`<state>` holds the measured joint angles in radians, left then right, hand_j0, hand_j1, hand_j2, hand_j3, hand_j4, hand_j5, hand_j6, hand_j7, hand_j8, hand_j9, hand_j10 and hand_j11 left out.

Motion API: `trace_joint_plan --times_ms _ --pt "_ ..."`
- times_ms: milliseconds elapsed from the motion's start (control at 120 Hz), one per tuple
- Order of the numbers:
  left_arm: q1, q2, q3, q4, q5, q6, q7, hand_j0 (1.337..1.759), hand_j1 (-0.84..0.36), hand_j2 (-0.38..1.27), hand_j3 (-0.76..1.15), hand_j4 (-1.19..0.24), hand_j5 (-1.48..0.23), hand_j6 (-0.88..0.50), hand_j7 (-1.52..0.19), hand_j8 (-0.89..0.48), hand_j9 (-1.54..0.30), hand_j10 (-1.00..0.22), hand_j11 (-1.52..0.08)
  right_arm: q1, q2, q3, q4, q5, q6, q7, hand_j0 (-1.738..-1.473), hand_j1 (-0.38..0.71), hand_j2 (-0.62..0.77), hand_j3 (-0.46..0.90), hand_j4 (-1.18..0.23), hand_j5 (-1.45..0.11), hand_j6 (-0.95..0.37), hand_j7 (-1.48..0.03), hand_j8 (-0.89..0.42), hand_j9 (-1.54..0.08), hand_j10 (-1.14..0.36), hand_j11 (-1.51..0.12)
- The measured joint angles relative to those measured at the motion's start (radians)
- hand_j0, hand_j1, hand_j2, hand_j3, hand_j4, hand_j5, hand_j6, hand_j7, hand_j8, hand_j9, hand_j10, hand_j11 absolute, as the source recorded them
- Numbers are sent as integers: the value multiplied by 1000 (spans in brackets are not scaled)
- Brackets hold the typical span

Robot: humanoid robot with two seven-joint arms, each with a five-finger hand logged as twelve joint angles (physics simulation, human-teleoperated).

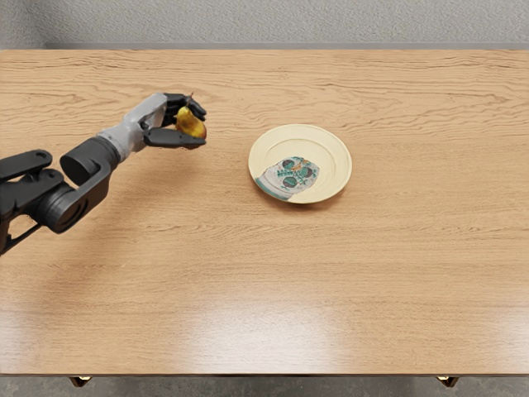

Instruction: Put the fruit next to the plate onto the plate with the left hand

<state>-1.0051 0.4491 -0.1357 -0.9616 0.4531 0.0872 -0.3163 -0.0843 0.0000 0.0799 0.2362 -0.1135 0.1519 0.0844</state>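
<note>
The robot's left hand, on an arm reaching in from the left edge, has its dark fingers curled around a small yellow fruit with a reddish blush, thumb below and the other fingers above and behind it. The fruit sits in that grasp to the left of the round cream plate with a green painted pattern, clearly apart from its rim, above the light wooden table; whether it is lifted clear of the wood cannot be told from this view. The main risk looks to be the grip: only part of the fruit shows between the fingers, and a rounded, smooth skin could squirm out during the sideways carry and roll across the table. A low carry might also knock the plate's raised rim and shove it, and an early or high release could let the fruit bounce off the shallow plate.
</note>
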Motion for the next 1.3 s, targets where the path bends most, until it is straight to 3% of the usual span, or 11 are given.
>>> trace_joint_plan --times_ms 133,358,508,708,1300 --pt "-27 -40 -4 1 -1 -4 24 1653 -333 176 0 -645 -861 -538 -867 -401 -857 -460 -863 0 0 0 0 0 0 0 -1658 -329 -3 0 -17 -22 -16 -22 -17 -22 -17 -22" --pt "-48 -108 -12 2 -1 -5 54 1652 -255 57 0 -646 -860 -580 -866 -442 -855 -508 -861 0 0 0 0 0 0 0 -1658 -329 -3 0 -17 -22 -16 -22 -17 -22 -17 -22" --pt "-68 -154 -15 3 4 -4 75 1653 -285 112 0 -645 -860 -570 -863 -427 -868 -482 -862 0 0 0 0 0 0 0 -1658 -329 -4 0 -17 -22 -16 -22 -17 -22 -17 -22" --pt "-88 -203 -15 11 10 -2 84 1653 -339 180 0 -647 -856 -543 -859 -387 -875 -448 -865 0 0 0 0 0 0 0 -1658 -329 -4 0 -17 -22 -16 -22 -17 -22 -17 -22" --pt "-79 -271 -12 38 5 -4 104 1653 -298 113 0 -648 -859 -563 -864 -415 -862 -472 -865 0 0 0 0 0 0 0 -1658 -329 -4 0 -17 -22 -16 -22 -17 -22 -17 -22"
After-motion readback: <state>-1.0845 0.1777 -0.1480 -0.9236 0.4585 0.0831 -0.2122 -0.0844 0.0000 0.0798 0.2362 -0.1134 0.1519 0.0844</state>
